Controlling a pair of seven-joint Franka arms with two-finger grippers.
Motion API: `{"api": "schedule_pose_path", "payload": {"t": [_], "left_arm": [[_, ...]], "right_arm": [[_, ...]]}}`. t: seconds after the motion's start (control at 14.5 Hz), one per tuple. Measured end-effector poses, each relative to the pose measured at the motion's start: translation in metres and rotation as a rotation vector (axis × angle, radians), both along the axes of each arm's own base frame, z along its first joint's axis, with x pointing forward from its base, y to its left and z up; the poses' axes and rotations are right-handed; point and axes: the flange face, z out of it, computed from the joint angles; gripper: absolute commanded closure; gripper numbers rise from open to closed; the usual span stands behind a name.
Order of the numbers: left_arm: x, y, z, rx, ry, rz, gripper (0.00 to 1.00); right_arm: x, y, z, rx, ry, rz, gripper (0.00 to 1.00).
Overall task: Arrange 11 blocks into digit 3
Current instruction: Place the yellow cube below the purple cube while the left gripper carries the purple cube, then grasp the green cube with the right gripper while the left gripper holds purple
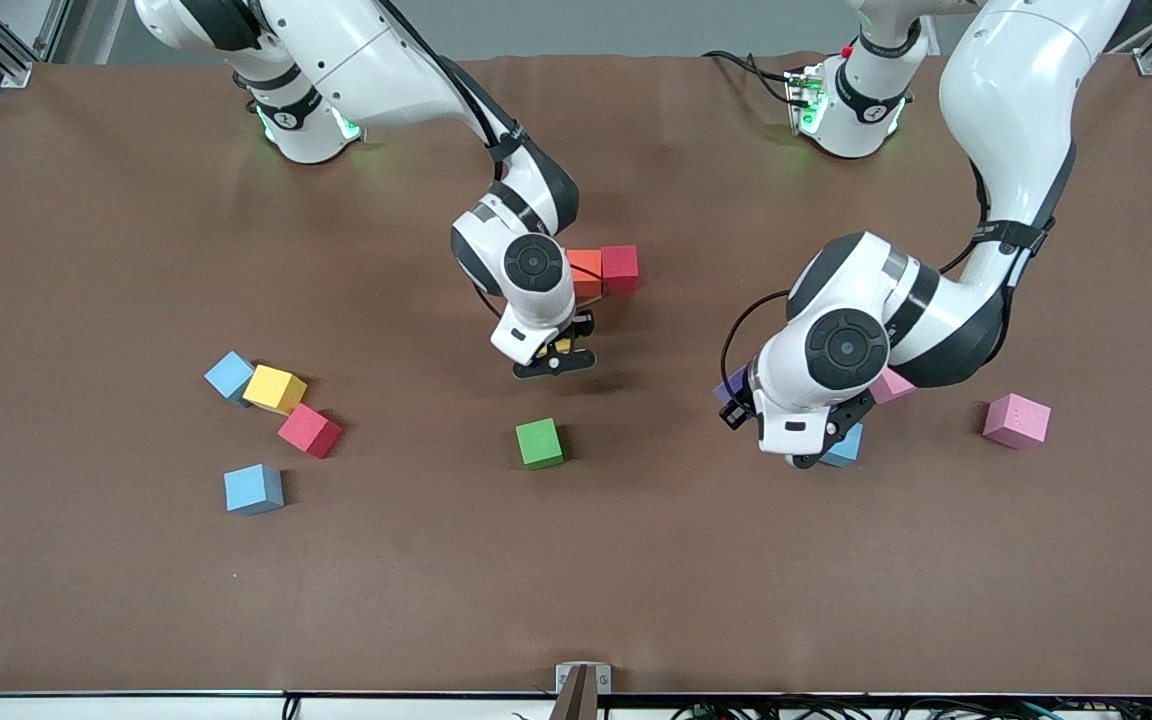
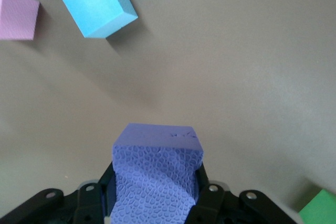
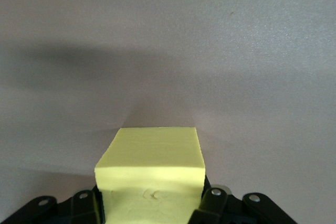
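1. The right gripper (image 1: 554, 362) hangs over the middle of the brown table (image 1: 576, 590), its jaws closed on a pale yellow block (image 3: 152, 169) with smooth matte faces and sharp edges.
2. The left gripper (image 1: 816, 455) is over the table toward the left arm's end, its jaws closed on a purple block (image 2: 156, 177) whose near face shows a pebbled foam texture.
3. No digit is formed so far: only an orange block (image 1: 586, 272) and a red block (image 1: 620, 268) sit side by side, touching, in the middle of the table, farther from the front camera than the right gripper.
4. A green block (image 1: 540, 443) lies alone, nearer the front camera than the right gripper.
5. Toward the right arm's end, a light blue block (image 1: 229, 376), a darker yellow block (image 1: 274, 389) and a reddish-pink block (image 1: 310, 430) lie in a touching diagonal row.
6. Another light blue block (image 1: 253, 489) sits apart from that row, nearer the camera.
7. Under the left arm, a third light blue block (image 1: 846, 447) and a pink block (image 1: 891, 384) peek out, each partly hidden.
8. A further pink block (image 1: 1016, 420) stands alone toward the left arm's end, well apart from the rest.
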Motion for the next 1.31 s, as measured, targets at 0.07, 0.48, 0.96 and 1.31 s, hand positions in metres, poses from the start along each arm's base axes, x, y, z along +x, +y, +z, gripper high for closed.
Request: {"api": "schedule_pose_path", "payload": {"t": [0.07,0.48,0.96,1.31], "left_arm": [[-0.001,-0.001,-0.003,0.003,0.002,0.025,0.77],[-0.01,-0.021,-0.019,-0.013,-0.028,0.134,0.77],[-0.036,-0.047,-0.052,0.027,-0.016,0.53,0.77],[-0.066,-0.08,-0.07,0.057,-0.009,0.838,0.77]], "right_arm": [[0.0,0.0,0.0,-0.001,0.001,0.0,0.13],[0.012,-0.007,0.015,-0.056,0.044,-0.058,0.0],[0.089,-0.037,0.088,0.003,-0.011,-0.105,0.0],[0.121,-0.03,0.081,0.081,-0.104,-0.038,0.0]]}}
